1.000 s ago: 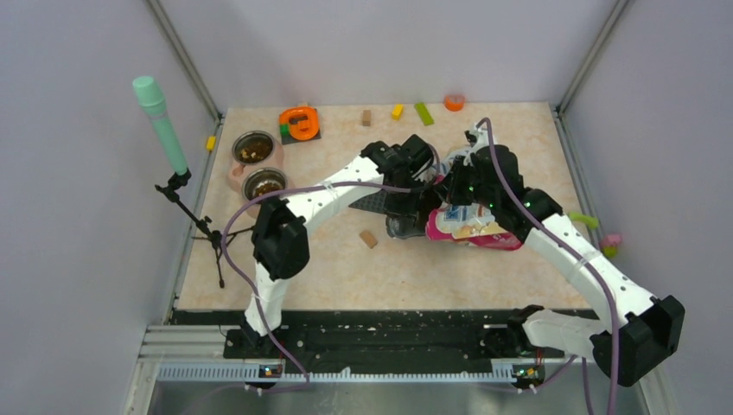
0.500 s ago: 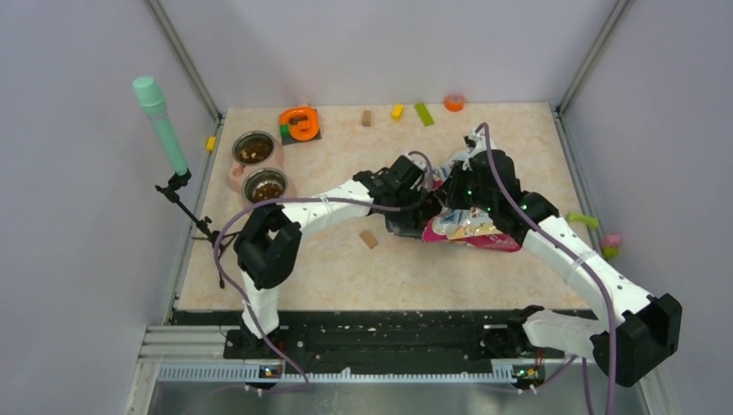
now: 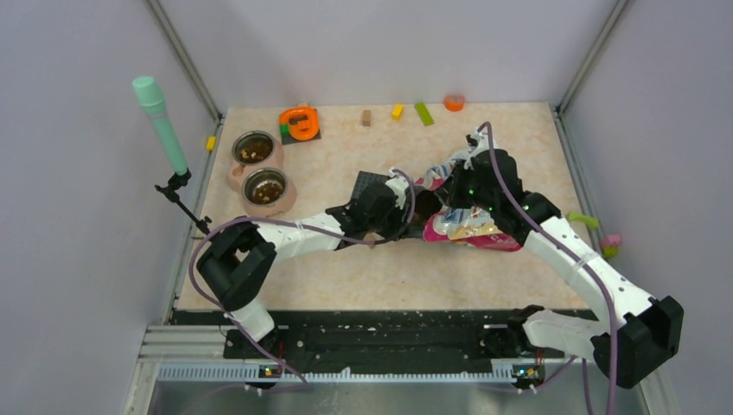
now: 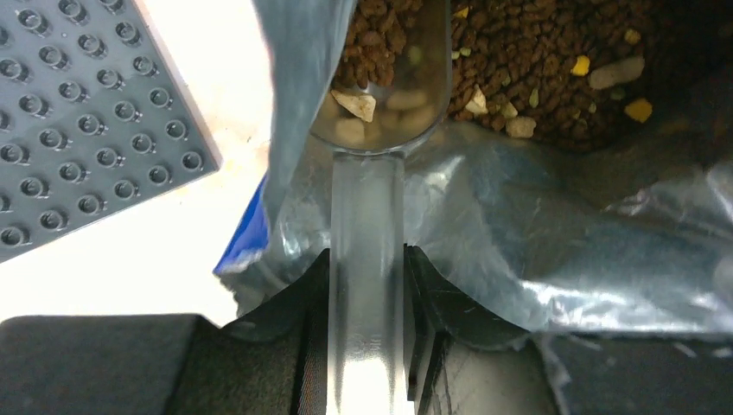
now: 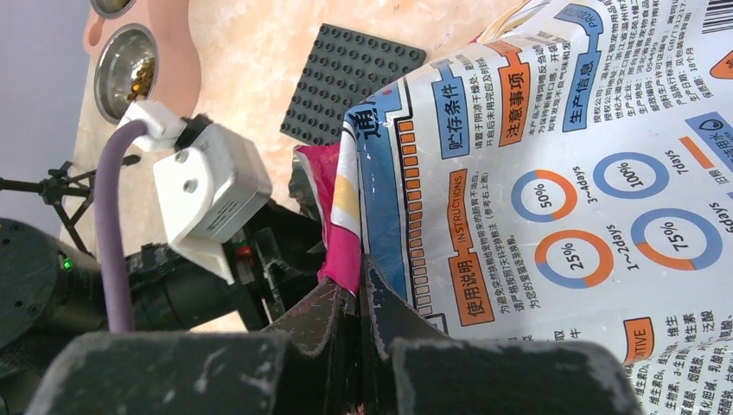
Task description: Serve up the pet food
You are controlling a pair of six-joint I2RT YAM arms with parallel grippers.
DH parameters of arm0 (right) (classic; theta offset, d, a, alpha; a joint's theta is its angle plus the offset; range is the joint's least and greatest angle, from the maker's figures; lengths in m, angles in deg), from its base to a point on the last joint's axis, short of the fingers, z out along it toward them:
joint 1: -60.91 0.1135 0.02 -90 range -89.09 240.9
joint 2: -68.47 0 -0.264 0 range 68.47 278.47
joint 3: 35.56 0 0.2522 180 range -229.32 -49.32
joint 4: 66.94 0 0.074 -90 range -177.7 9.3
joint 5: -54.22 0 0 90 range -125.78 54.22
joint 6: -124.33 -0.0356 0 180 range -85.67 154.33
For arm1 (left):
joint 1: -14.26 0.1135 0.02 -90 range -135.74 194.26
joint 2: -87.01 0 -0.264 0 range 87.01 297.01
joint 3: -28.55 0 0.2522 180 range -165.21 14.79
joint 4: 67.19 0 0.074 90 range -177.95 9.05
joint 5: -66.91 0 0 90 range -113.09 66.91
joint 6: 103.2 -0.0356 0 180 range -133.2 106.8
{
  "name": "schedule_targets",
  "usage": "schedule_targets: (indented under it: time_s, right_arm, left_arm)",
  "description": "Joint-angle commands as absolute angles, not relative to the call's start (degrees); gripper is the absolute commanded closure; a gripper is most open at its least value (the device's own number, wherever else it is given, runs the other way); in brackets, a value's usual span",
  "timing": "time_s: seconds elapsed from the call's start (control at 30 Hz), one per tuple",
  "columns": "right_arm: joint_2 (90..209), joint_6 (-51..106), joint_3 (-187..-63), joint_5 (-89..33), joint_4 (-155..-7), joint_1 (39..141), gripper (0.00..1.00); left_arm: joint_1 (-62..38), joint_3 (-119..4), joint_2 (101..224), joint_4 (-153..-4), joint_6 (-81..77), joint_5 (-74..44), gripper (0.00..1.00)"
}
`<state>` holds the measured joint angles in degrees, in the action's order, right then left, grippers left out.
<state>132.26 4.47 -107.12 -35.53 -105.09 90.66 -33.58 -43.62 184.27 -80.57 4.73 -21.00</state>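
The pink-and-blue pet food bag (image 3: 471,226) lies mid-table, its mouth facing left. My right gripper (image 5: 359,275) is shut on the bag's open rim (image 5: 341,233) and holds it up. My left gripper (image 4: 366,259) is shut on the handle of a clear plastic scoop (image 4: 380,104). The scoop's bowl sits inside the bag mouth among the dark-brown kibble (image 4: 536,60), with a few pale pieces in it. In the top view the left gripper (image 3: 406,220) is at the bag's mouth. Two metal bowls in a pink stand (image 3: 264,186) at the left hold some kibble.
A dark grey studded plate (image 3: 367,184) lies just left of the bag and shows in the left wrist view (image 4: 78,112). An orange tape holder (image 3: 299,123), small blocks (image 3: 398,111) and an orange ring (image 3: 454,102) lie along the back. A green-topped stand (image 3: 160,121) is at the left.
My left arm has dropped lower and stretched out flat, with the scoop still in the bag mouth. The studded plate is still partly covered in the top view. The right gripper keeps its hold.
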Motion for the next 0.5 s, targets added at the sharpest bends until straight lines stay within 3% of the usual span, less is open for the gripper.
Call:
schedule_targets:
  time_s: [0.0,0.47]
  right_arm:
    - [129.91,4.16,-109.15,-34.82,-102.92,89.47,1.00]
    - [131.49,5.57,-110.96,-34.99,-103.43,87.98,1.00]
  left_arm:
    - [-32.63,-38.83,178.48,-76.27,1.13,-23.36,1.00]
    - [-32.60,-26.09,163.64,-71.97,-5.08,-18.32,1.00]
